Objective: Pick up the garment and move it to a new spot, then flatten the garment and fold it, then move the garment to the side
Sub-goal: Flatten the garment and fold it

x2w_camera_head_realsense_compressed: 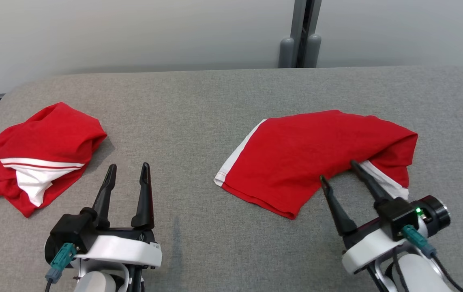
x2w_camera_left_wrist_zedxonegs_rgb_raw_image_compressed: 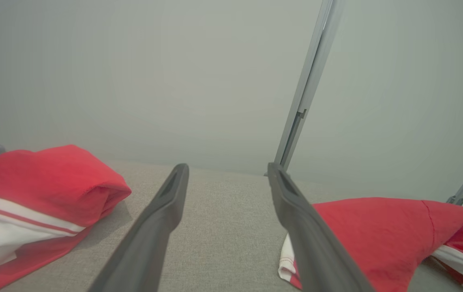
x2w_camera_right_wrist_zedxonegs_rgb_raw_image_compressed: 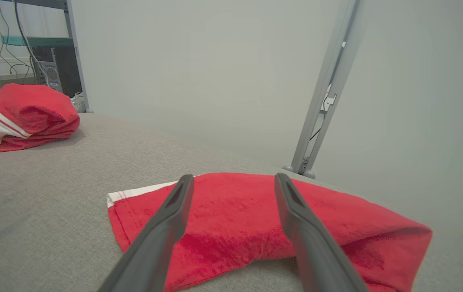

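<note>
- Leftmost, bunched red garment heaped on the grey table, well apart from the work.
- Left gripper near, left of centre, over bare table; jaws wide, nothing between.
- Right of centre, flat red garment: long axis left to right, white-trimmed hem at left end, right end doubled over itself.
- Right gripper at its near edge, jaws wide and empty, pointing far and left across the fabric; clearly the nearer arm.
- Probably flattening next; rumpled right end closest to those jaws. No obstacle between.
- Grey post beyond far edge.
</note>
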Controlling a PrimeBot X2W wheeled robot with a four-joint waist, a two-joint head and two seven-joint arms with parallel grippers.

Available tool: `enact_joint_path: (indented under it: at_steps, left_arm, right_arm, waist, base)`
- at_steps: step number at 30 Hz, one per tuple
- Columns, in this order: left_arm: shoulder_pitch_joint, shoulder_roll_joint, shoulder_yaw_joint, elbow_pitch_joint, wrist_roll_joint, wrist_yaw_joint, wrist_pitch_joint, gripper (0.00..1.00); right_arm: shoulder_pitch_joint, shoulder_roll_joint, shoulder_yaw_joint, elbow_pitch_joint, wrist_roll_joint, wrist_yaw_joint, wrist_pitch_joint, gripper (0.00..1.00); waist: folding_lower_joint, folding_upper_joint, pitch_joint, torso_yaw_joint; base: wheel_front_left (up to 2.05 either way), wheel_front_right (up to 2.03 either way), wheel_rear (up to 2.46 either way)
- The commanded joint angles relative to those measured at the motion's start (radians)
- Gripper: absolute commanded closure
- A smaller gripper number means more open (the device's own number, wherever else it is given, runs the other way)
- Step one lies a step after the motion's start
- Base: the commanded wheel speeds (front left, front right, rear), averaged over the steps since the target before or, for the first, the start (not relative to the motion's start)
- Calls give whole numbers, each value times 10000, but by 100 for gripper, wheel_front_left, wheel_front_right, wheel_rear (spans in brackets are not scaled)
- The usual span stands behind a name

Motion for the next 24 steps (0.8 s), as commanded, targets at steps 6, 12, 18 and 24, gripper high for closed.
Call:
enact_joint_path:
  at_steps: [6, 12, 18, 24]
  left_arm:
    - [-114, 38, -100, 73, 70, -37, -25, 0]
    - [-172, 38, -166, 163, 20, -22, -25, 0]
    - [-229, 34, -190, 127, -37, -19, -25, 0]
    - [-306, 37, -357, 115, -122, -21, -25, 0]
  right_arm:
    - [-331, -205, 979, 943, -71, -3, -22, 0]
    - [-805, -242, 1834, 2567, 413, -3, 190, 0]
    - [-1385, -330, 2218, 3716, 692, -3, 202, 0]
    - [-1921, -426, 2594, 4702, 681, -3, 98, 0]
  waist:
    - [0, 0, 208, 399]
    - [0, 0, 344, 892]
    - [0, 0, 474, 1285]
    - [0, 0, 617, 1646]
  base:
    - [0, 0, 0]
    - [0, 0, 0]
    - [0, 0, 0]
    - [0, 0, 0]
